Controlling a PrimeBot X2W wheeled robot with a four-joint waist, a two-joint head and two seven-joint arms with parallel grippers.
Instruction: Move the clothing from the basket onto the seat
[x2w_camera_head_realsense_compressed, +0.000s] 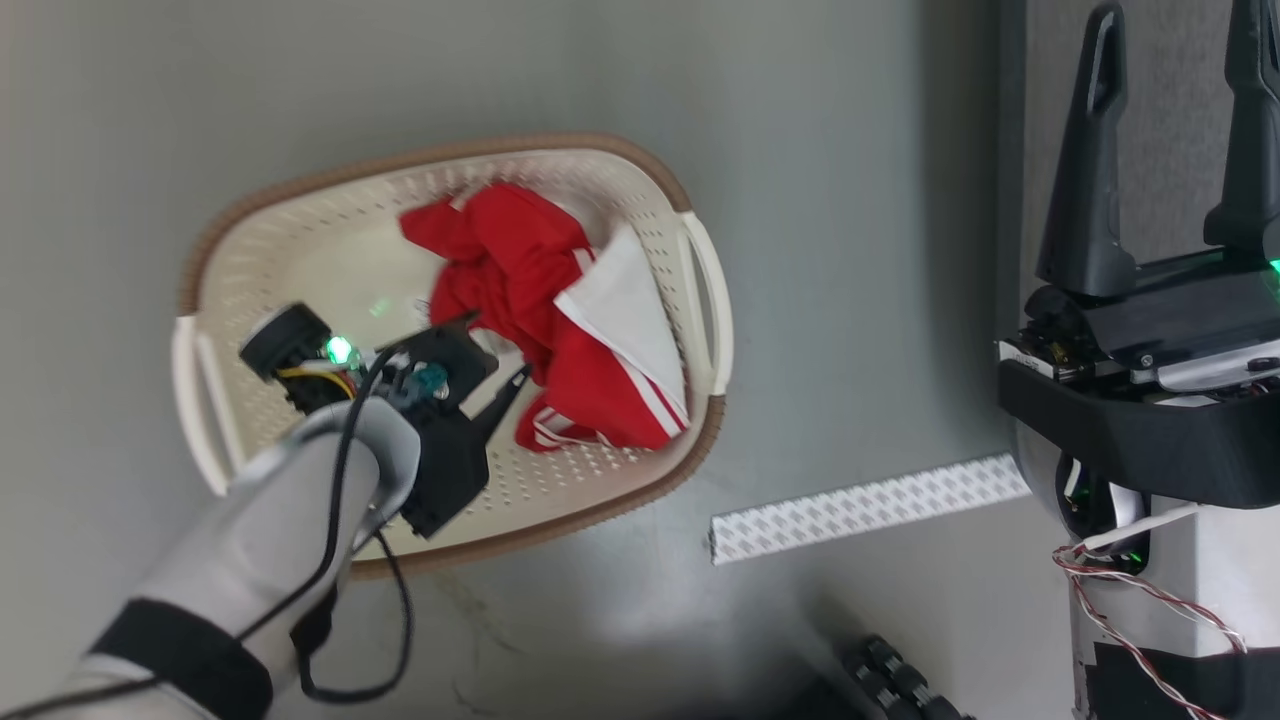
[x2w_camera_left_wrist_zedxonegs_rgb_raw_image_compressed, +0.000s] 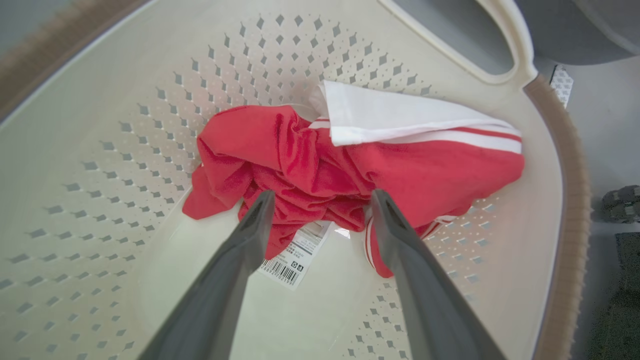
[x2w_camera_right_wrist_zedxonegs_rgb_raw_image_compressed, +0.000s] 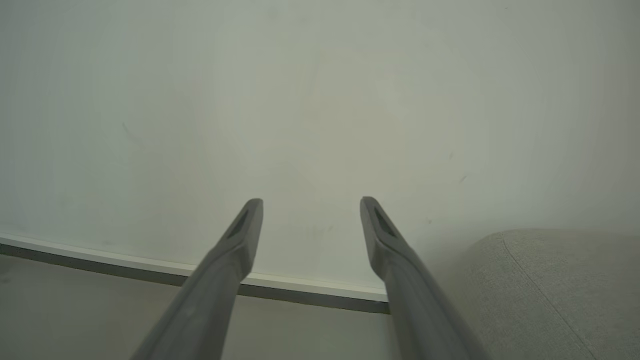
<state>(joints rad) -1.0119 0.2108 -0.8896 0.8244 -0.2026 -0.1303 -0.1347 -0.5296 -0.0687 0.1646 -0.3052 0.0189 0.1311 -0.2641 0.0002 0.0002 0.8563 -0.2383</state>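
You've barely begun: 1 crumpled heap of bright red, white-striped fabric clothing (x2w_camera_head_realsense_compressed: 540, 290) lies inside the cream perforated plastic basket (x2w_camera_head_realsense_compressed: 620, 150). Your left end effector (x2w_camera_left_wrist_zedxonegs_rgb_raw_image_compressed: 321, 195) is spread just beside it, empty. The right end effector (x2w_camera_right_wrist_zedxonegs_rgb_raw_image_compressed: 311, 200) is also spread and empty, well apart from the basket, near the grey textured sofa seat (x2w_camera_right_wrist_zedxonegs_rgb_raw_image_compressed: 550, 280). The basket stands on a smooth grey-green floor (x2w_camera_head_realsense_compressed: 850, 250).

Head view steeply down over the basket (x2w_camera_head_realsense_compressed: 300, 240); left wrist close inside it; right wrist toward wall (x2w_camera_right_wrist_zedxonegs_rgb_raw_image_compressed: 300, 100)
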